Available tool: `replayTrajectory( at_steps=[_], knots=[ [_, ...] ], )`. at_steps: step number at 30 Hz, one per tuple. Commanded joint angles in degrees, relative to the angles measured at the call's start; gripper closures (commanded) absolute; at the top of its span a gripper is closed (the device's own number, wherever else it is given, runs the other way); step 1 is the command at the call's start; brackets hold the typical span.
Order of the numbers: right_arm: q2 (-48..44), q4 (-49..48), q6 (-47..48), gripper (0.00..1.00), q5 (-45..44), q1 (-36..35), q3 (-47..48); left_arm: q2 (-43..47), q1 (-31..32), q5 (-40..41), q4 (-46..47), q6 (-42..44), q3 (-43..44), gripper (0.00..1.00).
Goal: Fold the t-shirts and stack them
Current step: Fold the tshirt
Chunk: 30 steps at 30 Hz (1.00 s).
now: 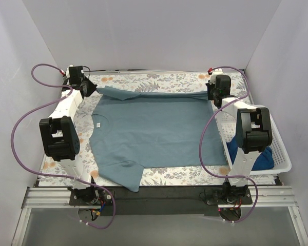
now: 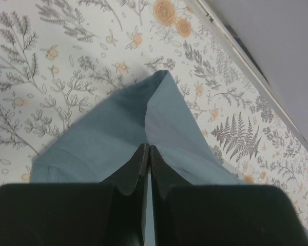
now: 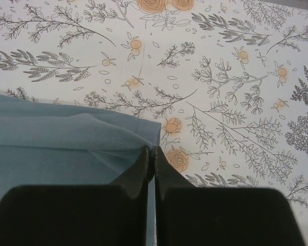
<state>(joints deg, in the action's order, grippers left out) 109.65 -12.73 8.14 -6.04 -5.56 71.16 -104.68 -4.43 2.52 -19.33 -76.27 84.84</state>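
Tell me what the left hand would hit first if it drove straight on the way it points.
The teal t-shirt pinched in the left hand lies right ahead of it. Just beyond comes the floral table cover, probably close, though depth is unclear.

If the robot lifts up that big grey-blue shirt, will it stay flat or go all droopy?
Probably droopy: the grey-blue cloth t-shirt bends over in a soft fold where the left gripper and right gripper pinch it. Likely light too, since thin fingertip pinches hold its edge.
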Motion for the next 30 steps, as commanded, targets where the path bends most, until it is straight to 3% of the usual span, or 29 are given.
replayTrajectory(
  at_steps=[1,16,30],
  knots=[
    [-2.3,1.4,0.0,0.99,-1.6,0.7,0.6,4.7,-0.8,0.4,-6.9,-1.7,-0.3,1.00],
    [-3.4,4.2,-1.2,0.99,-2.0,0.7,-1.3,16.8,-0.7,-2.4,-10.1,-5.6,-10.1,1.00],
    [-2.9,8.3,-2.5,0.99,-1.2,0.8,-0.8,20.0,-0.7,-5.4,-10.4,-6.1,-14.7,1.00]
  ],
)
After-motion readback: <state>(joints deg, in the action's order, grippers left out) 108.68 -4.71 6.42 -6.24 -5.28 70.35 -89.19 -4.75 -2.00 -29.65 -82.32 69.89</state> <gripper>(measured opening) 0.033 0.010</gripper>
